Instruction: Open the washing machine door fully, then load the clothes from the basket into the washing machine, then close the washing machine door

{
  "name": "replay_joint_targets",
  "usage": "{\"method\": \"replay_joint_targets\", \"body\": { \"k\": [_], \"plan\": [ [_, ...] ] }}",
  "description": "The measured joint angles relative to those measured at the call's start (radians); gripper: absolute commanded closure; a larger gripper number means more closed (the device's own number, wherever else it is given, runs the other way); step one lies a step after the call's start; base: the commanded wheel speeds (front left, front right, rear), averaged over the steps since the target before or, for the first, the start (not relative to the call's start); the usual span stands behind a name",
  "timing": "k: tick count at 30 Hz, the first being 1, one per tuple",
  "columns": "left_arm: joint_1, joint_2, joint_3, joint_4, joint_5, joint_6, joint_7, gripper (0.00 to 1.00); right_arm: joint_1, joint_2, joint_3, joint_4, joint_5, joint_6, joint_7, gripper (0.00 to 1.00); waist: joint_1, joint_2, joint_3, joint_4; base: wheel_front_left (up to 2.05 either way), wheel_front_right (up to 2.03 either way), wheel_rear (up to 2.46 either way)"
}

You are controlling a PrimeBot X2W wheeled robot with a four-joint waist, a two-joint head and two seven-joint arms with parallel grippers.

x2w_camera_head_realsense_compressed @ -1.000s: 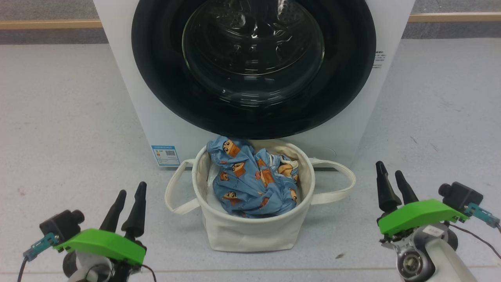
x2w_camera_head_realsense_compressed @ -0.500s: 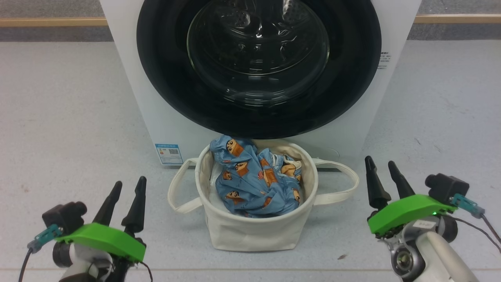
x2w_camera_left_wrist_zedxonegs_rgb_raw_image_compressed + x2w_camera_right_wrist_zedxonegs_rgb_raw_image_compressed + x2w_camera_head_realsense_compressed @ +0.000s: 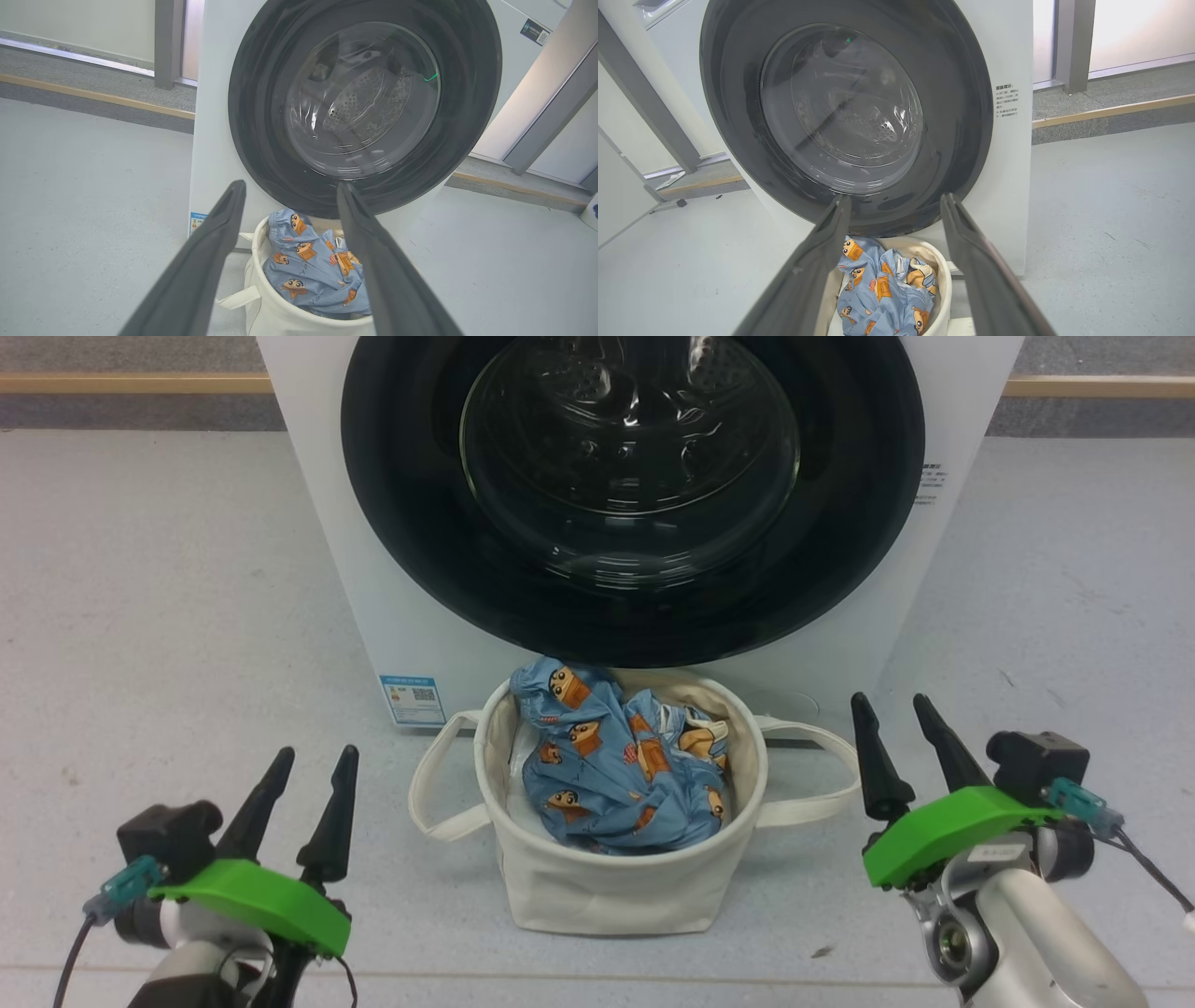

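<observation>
The left gripper (image 3: 317, 751) and right gripper (image 3: 887, 700) hang empty, fingers spread, on either side of the basket (image 3: 597, 896). It stands on the floor (image 3: 140, 616) just before the washing machine (image 3: 308, 476), with the clothes (image 3: 616, 775) heaped inside. The door (image 3: 401, 523) looks shut, so opening it is the step in hand, and next a gripper must reach its rim. The head view shows both basket straps; the left wrist view shows the drum (image 3: 355, 107) holes through the glass.

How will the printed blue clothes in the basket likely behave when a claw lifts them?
The clothes lie crumpled in folds, so they would probably hang limp from a pinch. The fabric looks thin, so likely light. The basket has soft sides, so a snagged fold might drag it.
</observation>
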Motion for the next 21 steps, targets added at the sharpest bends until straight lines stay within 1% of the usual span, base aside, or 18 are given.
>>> {"method": "replay_joint_targets", "body": {
  "k": [15, 21],
  "plan": [
    [-0.042, 0.036, -0.035, 0.024, 0.126, 0.002, -0.047, 0.00, -0.045, -0.004, 0.039, 0.030, -0.155, 0.000, -0.019, 0.00, 0.0000, 0.0000, 0.001, 0.017, 0.00, 0.00, 0.00],
    [-0.048, 0.042, -0.036, 0.026, 0.147, 0.008, -0.051, 0.00, -0.071, -0.004, 0.043, 0.035, -0.173, 0.000, -0.027, 0.00, 0.0000, 0.0000, 0.000, 0.020, 0.00, 0.00, 0.00]
  ]
}}
